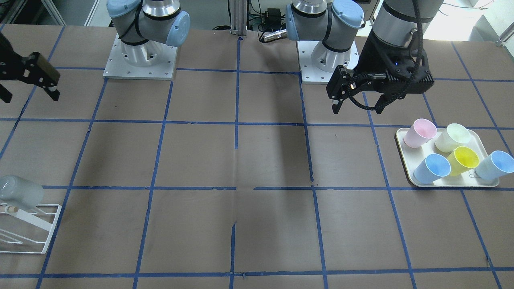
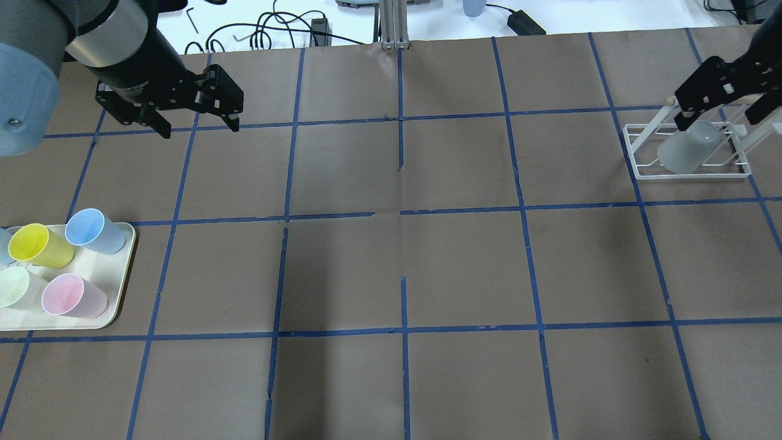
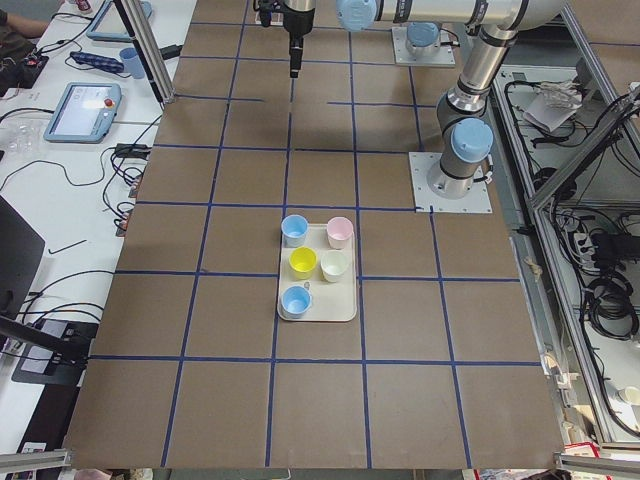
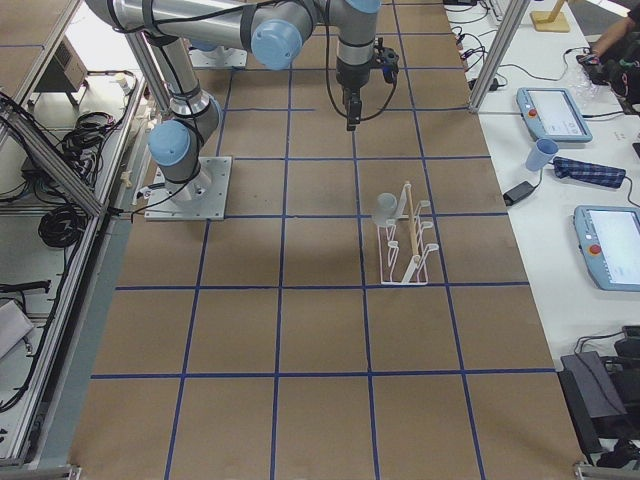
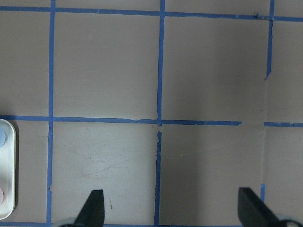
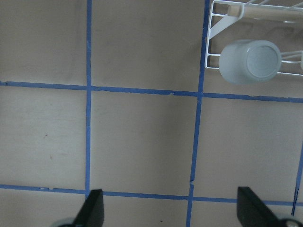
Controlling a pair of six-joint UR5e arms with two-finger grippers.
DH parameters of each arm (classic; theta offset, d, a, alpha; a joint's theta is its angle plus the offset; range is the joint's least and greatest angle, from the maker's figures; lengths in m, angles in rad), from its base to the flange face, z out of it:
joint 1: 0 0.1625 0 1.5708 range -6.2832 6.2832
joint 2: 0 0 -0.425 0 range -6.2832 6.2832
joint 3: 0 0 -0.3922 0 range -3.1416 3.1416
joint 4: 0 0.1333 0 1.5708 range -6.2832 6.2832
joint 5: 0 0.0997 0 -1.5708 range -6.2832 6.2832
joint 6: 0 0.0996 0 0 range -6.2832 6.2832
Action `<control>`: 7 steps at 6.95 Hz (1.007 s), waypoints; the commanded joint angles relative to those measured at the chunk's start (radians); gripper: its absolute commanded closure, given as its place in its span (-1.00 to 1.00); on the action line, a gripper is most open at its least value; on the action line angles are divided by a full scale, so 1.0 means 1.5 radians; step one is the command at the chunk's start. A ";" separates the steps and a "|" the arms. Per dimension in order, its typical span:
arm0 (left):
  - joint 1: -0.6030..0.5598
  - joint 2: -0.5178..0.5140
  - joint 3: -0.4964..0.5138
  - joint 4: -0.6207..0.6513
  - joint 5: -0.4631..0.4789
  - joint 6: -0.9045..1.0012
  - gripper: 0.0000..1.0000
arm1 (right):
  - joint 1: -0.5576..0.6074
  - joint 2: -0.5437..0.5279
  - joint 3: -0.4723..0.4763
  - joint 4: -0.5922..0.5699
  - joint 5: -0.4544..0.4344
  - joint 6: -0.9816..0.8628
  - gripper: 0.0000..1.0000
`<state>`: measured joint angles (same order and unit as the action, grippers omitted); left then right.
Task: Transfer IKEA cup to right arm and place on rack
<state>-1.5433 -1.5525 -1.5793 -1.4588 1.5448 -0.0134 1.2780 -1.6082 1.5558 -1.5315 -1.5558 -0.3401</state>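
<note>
Brown paper ruled with blue tape covers the desk, and both arm bases are bolted along its near edge. Out from there, towards the left end, the left claw hangs above the surface with its fingers spread wide and nothing between them. Closer to the left end, a cream tray carries five coloured cups, none of them the one wanted.

Further out and towards the right end, a white wire rack holds the pale grey cup upside down over a prong, base uppermost. The right claw hovers above and apart from it, fully spread and empty. Judging by that, the placing looks done.

The cup looks light, thin-walled and smooth. It is probably stiff enough for a gentle pinch but likely to slip or flex under a hard squeeze. If it needs reseating, the best hold seems to be across the tapered wall about halfway up, away from the prong.

Between tray and rack the views show only paper and tape, so either arm has a broad stretch to swing through. The tight spots are the slanted prongs and the wooden rod beside the cup. Beyond the far edge stands a white bench with cables.
</note>
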 commanded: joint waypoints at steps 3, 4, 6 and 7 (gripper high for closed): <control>0.000 0.000 0.000 0.002 0.001 0.002 -1.00 | 0.197 0.011 -0.062 0.013 -0.022 0.227 -1.00; 0.000 -0.001 0.001 0.002 0.001 0.010 -1.00 | 0.221 0.013 -0.062 0.008 -0.019 0.242 -1.00; 0.000 -0.010 0.008 0.000 0.004 0.005 -1.00 | 0.240 0.023 -0.052 0.008 -0.020 0.234 -1.00; 0.000 -0.020 0.027 -0.009 0.006 0.001 -1.00 | 0.240 0.031 -0.054 0.009 -0.019 0.235 -1.00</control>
<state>-1.5432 -1.5673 -1.5633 -1.4615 1.5508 -0.0056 1.6327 -1.5746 1.4723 -1.5202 -1.5855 0.0134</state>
